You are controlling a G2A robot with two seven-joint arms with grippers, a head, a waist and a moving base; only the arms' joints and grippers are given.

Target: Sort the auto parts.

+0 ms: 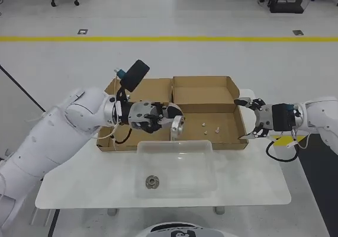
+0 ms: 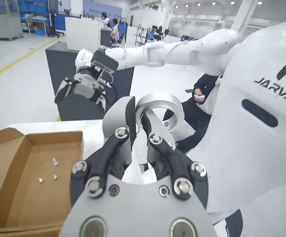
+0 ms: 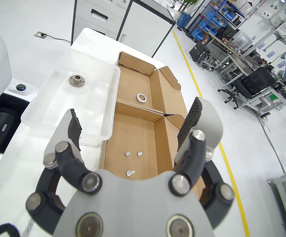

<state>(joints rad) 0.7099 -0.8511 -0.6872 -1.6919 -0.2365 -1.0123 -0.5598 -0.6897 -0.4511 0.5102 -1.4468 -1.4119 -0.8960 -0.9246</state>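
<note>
top view: the left arm hides much of the cardboard box's 9 o'clock compartment. the left gripper is clamped on one metal ring over the divider. three screws, small and hard to make out, lie in the 3 o'clock compartment. one flanged hub sits at 7 o'clock in the clear tray. the right gripper, fingers apart, hangs at the box's 3 o'clock edge.

left wrist view: one finger is inside the metal ring, one outside.

right wrist view: one loose ring lies in the far compartment.
</note>
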